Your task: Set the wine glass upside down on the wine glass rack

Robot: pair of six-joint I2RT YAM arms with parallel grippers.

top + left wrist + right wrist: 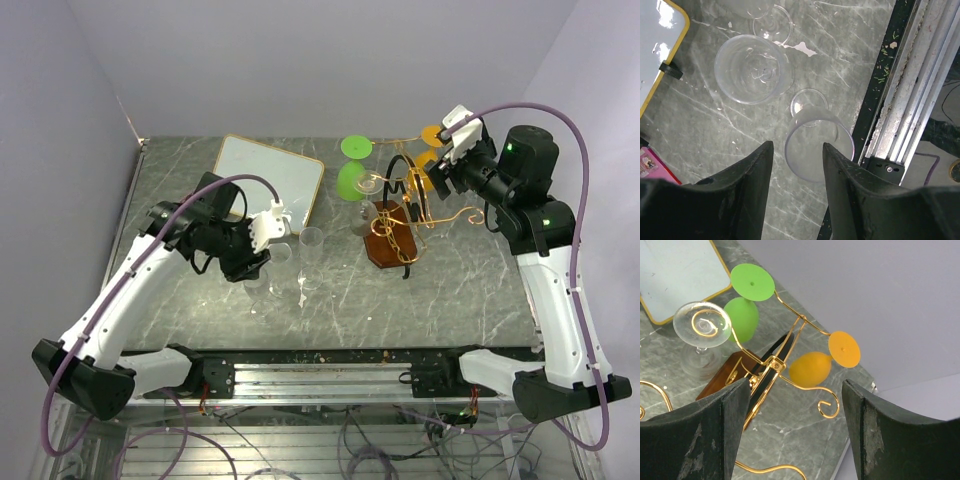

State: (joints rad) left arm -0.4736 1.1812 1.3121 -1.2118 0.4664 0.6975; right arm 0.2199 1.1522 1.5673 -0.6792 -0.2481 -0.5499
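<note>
The gold wire rack (402, 205) stands on its dark wooden base (385, 245) right of centre. A green glass (351, 178), an orange glass (428, 158) and a clear glass (371, 187) hang upside down on it. They also show in the right wrist view: the rack (771, 362), the green glass (742, 315), the orange glass (810, 369) and the clear glass (702, 325). My right gripper (442, 165) is open and empty above the rack's right arms. My left gripper (264, 252) is open above a clear wine glass (819, 145) standing upright on the table. Two more clear glasses (752, 69) (772, 22) stand beyond it.
A white board with a gold frame (268, 175) lies at the back left, and its edge shows in the left wrist view (655, 45). The metal rail (920, 100) at the table's front edge runs close beside the nearest glass. A pink object (652, 165) shows at the left.
</note>
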